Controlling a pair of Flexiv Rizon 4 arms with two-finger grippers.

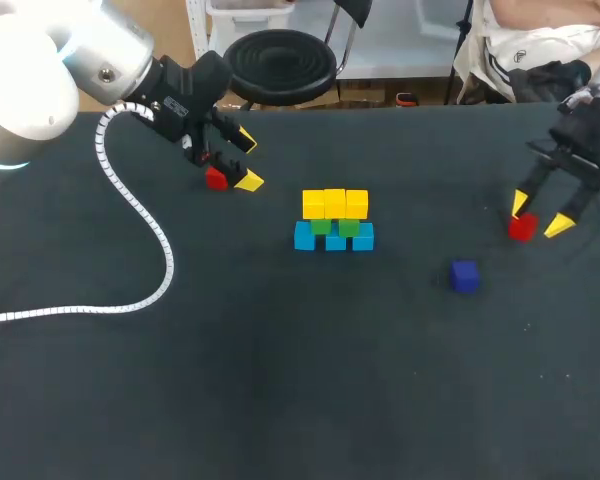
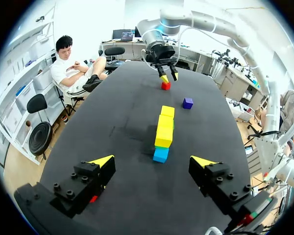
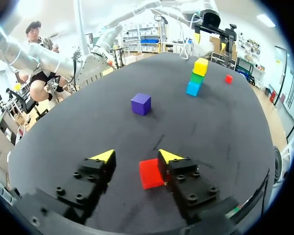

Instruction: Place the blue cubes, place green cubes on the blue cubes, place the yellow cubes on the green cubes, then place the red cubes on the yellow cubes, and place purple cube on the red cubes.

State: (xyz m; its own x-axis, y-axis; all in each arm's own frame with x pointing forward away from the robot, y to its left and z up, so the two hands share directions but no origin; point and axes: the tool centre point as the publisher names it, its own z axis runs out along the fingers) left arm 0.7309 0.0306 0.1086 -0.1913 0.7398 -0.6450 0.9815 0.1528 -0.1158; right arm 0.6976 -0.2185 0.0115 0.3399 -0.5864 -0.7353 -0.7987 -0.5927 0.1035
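Though obscured wrist-side, left red cube (image 1: 216,179) shows overhead.

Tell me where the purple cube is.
In the head view the purple cube lies alone right of centre, between the cube stack and the red cube at the right gripper.

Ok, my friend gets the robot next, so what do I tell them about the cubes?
Left gripper: open, with a red cube beside one finger.
Right gripper: open, with the other red cube between its fingers, touching one.
Done: blue cubes, green cubes and yellow cubes are stacked mid-table.
The purple cube lies loose on the table.
Left to do: put both reds on the yellow, then purple on top.
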